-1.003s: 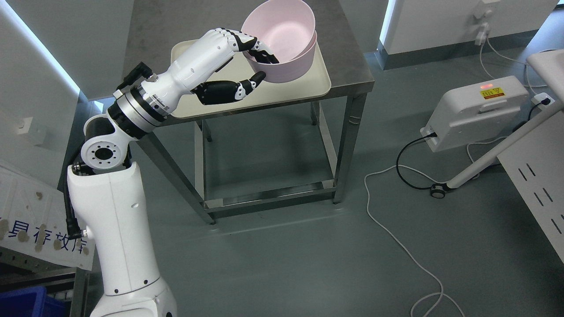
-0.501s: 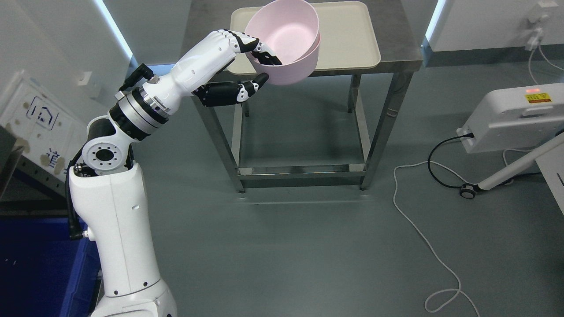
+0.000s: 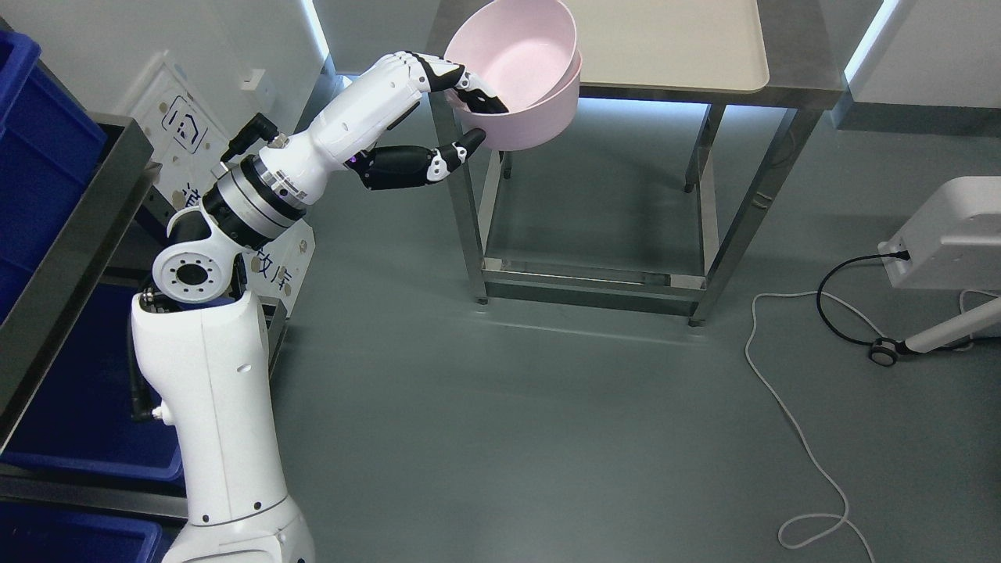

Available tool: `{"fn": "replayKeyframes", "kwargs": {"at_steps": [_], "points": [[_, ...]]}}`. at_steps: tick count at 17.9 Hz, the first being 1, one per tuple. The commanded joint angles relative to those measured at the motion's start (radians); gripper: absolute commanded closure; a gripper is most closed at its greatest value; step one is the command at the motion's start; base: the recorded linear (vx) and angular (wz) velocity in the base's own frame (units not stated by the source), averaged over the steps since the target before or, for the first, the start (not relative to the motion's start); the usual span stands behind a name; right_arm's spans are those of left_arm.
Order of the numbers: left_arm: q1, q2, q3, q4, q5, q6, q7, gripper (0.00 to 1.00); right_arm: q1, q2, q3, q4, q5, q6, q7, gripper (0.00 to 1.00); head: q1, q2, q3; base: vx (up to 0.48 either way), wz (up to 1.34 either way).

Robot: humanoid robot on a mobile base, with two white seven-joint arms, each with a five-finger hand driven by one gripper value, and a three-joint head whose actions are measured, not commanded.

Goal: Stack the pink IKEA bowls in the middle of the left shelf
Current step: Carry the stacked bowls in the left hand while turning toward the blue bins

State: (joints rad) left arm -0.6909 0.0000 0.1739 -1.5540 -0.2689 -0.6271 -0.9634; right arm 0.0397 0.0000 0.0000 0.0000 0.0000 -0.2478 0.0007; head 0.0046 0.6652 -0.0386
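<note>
Two nested pink bowls hang in the air at the top middle of the head view, in front of the steel table's left edge. My left hand is shut on the pink bowls, with fingers hooked over the near rim and the thumb pressed under the outer wall. The left arm reaches up from the lower left. A steel shelf with blue bins stands at the far left. My right arm is out of sight.
A steel table with a cream tray stands at the top. A white cable and a white wheeled device lie on the grey floor at the right. A white sign panel leans behind the arm.
The camera has turned left: the table slid right and the shelf with blue bins came into view. The bowls stay in my left hand, now off the tray.
</note>
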Motion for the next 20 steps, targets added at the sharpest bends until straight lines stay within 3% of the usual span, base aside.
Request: {"fn": "replayKeyframes", "kwargs": {"at_steps": [1, 10, 20], "points": [[-0.01, 0.017, -0.014, 0.031, 0.037, 0.003, 0.002, 0.97, 0.0, -0.017, -0.005, -0.017, -0.002, 0.001, -0.001, 0.0, 0.0, 0.0, 0.0, -0.193, 0.02], [-0.039, 0.017, -0.004, 0.031, 0.043, 0.03, 0.009, 0.97, 0.0, -0.017, -0.005, -0.017, -0.002, 0.001, -0.001, 0.0, 0.0, 0.0, 0.0, -0.241, -0.19], [-0.067, 0.017, 0.006, 0.018, 0.042, 0.049, 0.006, 0.97, 0.0, -0.017, -0.005, -0.017, -0.002, 0.001, -0.001, 0.0, 0.0, 0.0, 0.0, -0.214, 0.3]]}}
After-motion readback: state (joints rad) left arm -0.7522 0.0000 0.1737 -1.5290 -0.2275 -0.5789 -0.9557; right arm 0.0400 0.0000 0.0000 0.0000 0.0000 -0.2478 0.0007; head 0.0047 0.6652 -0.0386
